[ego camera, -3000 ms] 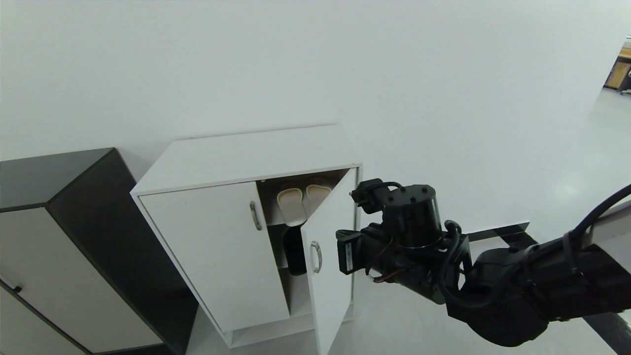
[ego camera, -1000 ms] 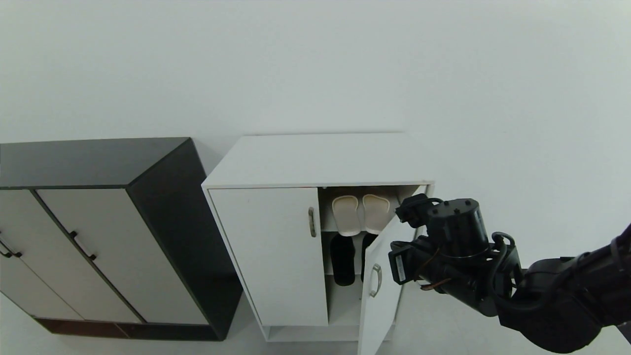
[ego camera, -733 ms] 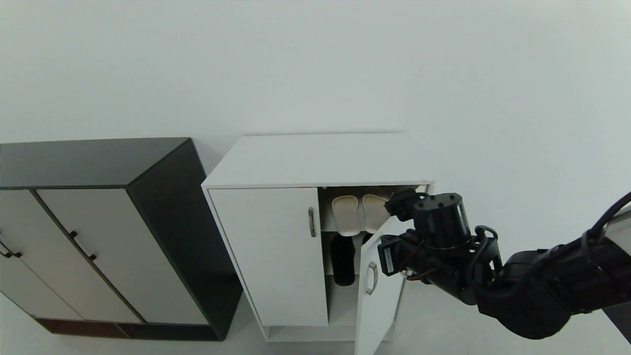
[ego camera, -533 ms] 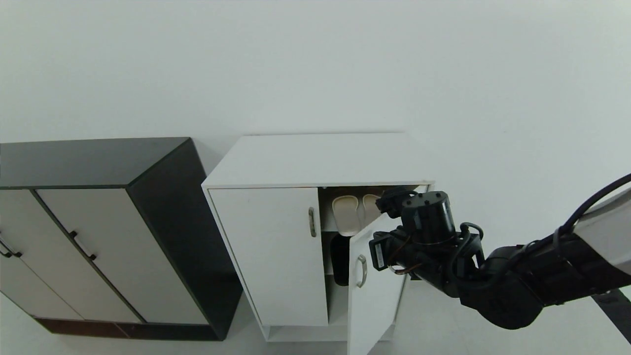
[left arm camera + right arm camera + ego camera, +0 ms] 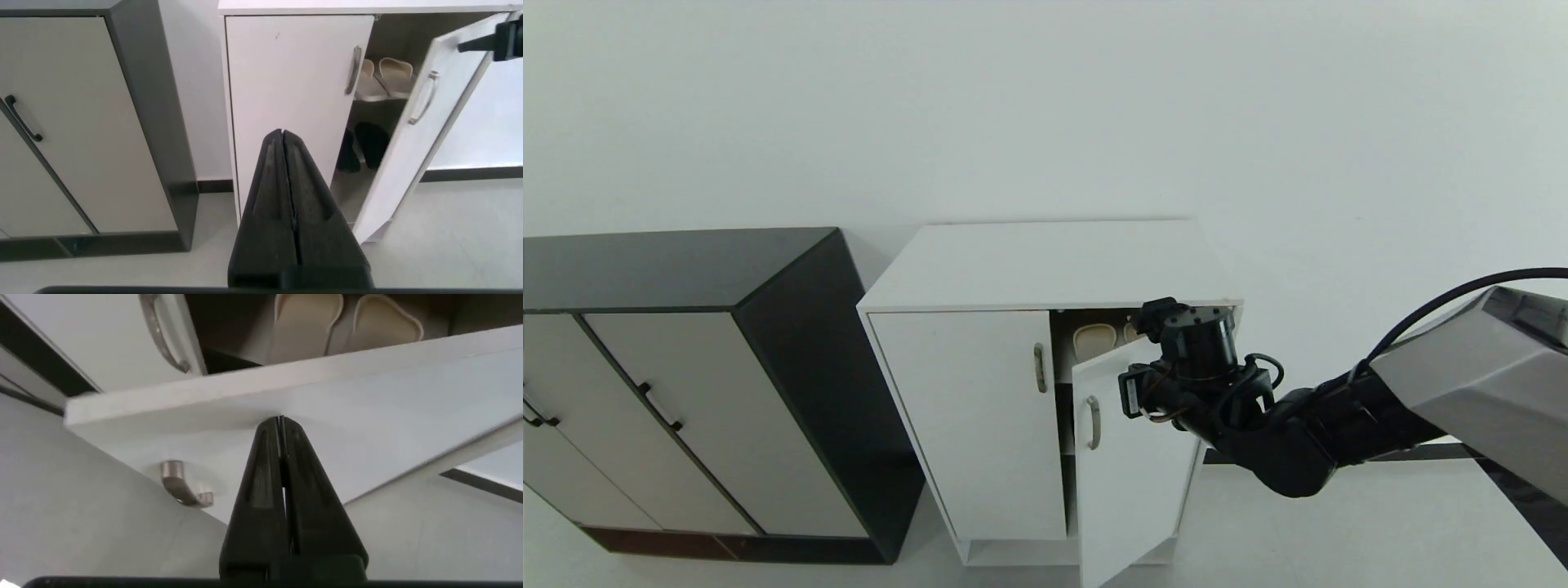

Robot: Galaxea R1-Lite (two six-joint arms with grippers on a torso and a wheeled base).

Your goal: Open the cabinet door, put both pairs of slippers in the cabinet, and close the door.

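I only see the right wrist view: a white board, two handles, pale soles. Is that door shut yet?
Observer: No. The head view shows the right door ajar, swung out from the white cabinet.
Visitor: Anything besides the pale slippers inside?
Observer: The left wrist view shows black slippers on the shelf below the beige slippers.
Visitor: What stands beside it?
Observer: A black cabinet, on the robot's left.

White wall (image 5: 1045,106), pale floor (image 5: 1339,539) — black cupboard (image 5: 670,269) (grey doors)
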